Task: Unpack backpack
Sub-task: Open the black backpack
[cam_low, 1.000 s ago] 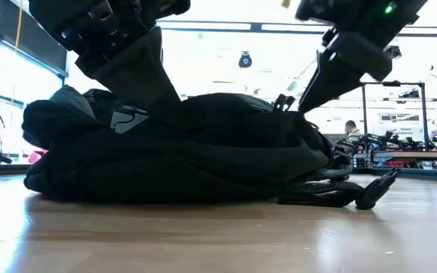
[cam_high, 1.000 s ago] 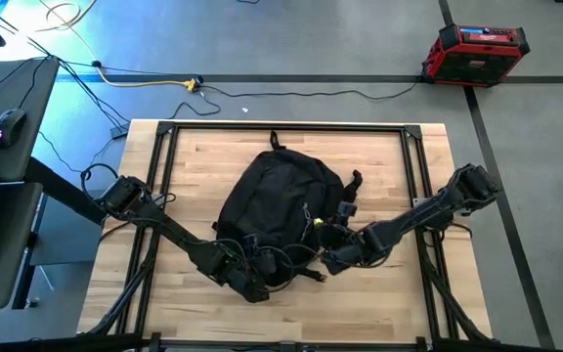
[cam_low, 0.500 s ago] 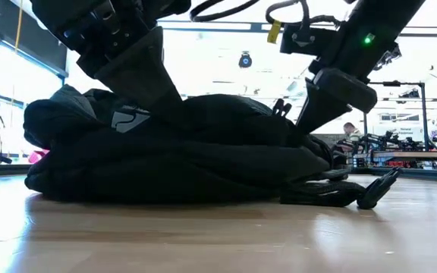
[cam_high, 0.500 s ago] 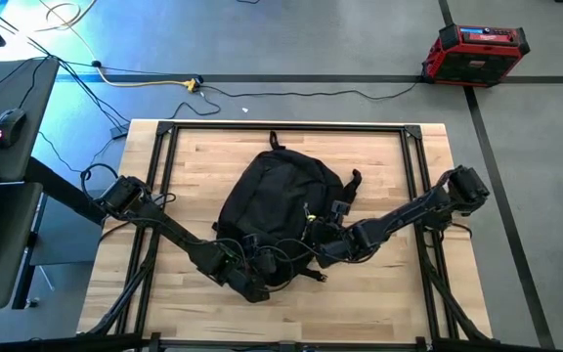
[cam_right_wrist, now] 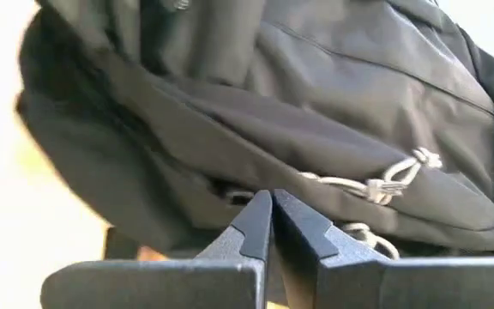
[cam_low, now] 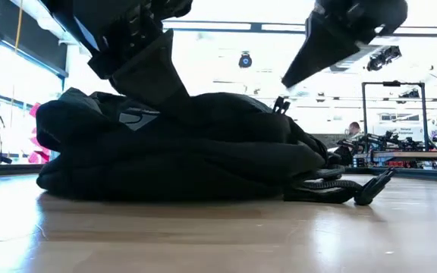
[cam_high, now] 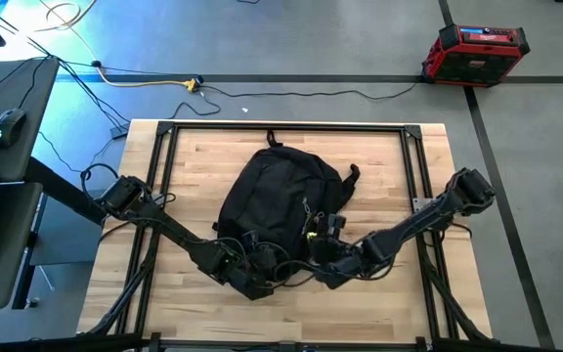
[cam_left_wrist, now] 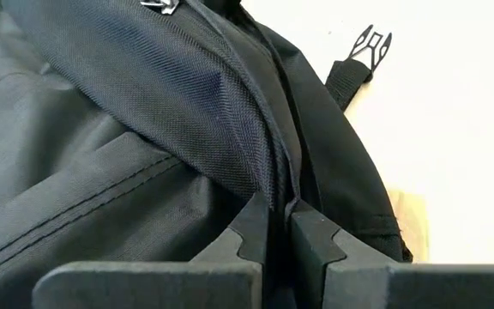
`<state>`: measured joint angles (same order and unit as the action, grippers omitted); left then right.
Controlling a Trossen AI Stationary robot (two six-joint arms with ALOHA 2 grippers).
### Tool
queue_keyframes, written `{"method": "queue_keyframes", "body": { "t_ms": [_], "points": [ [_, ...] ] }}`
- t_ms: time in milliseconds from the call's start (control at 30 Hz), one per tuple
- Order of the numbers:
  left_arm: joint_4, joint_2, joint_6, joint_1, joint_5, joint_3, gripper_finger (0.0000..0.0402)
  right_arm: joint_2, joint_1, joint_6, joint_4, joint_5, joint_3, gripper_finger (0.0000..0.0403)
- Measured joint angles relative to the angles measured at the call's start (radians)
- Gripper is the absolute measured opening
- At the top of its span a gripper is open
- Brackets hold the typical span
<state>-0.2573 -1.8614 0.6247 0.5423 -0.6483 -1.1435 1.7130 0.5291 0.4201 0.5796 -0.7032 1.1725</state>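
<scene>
High view shows the right gripper (cam_high: 323, 266) has snapped its fingers tight and pulled back from the backpack (cam_high: 280, 200) holding nothing — still zipped — while the left gripper (cam_high: 254, 277) pinches its near edge; it lies mid-table, handle end pointing away from the arms

- The backpack (cam_high: 280, 200), big, rounded, black fabric, lies flat mid-table, closed.
- Its straps (cam_low: 340, 189) trail loose on the right, and grey cord pulls (cam_right_wrist: 397, 176) lie on its fabric.
</scene>
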Motion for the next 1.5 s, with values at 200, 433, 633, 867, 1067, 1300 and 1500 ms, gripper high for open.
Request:
{"method": "queue_keyframes", "body": {
  "t_ms": [200, 433, 633, 867, 1067, 1300, 1500],
  "points": [
    [0.000, 0.000, 0.000, 0.006, -0.002, 0.000, 0.0005, 0.000, -0.049, 0.161, 0.177, -0.089, -0.019, 0.0002],
    [0.001, 0.000, 0.000, 0.008, 0.006, 0.000, 0.0005, 0.000, -0.179, 0.036, 0.042, 0.074, -0.096, 0.0090],
    [0.000, 0.000, -0.007, 0.008, 0.011, 0.000, 0.0005, 0.000, -0.223, -0.035, -0.021, 0.111, -0.124, 0.0189],
    [0.000, 0.000, -0.008, 0.009, 0.013, 0.000, 0.0005, 0.000, -0.235, -0.043, -0.132, 0.123, -0.190, 0.0187],
    [0.000, 0.000, -0.008, 0.009, 0.014, 0.000, 0.0005, 0.000, -0.235, -0.061, -0.179, 0.144, -0.211, 0.0034],
    [-0.004, 0.000, -0.001, 0.010, 0.009, -0.001, 0.0005, -0.050, -0.184, -0.028, -0.132, 0.147, -0.211, 0.0004],
    [-0.006, 0.000, 0.023, 0.010, -0.016, -0.001, 0.0005, -0.172, -0.084, 0.052, -0.139, 0.049, -0.211, 0.0001]
  ]
}}
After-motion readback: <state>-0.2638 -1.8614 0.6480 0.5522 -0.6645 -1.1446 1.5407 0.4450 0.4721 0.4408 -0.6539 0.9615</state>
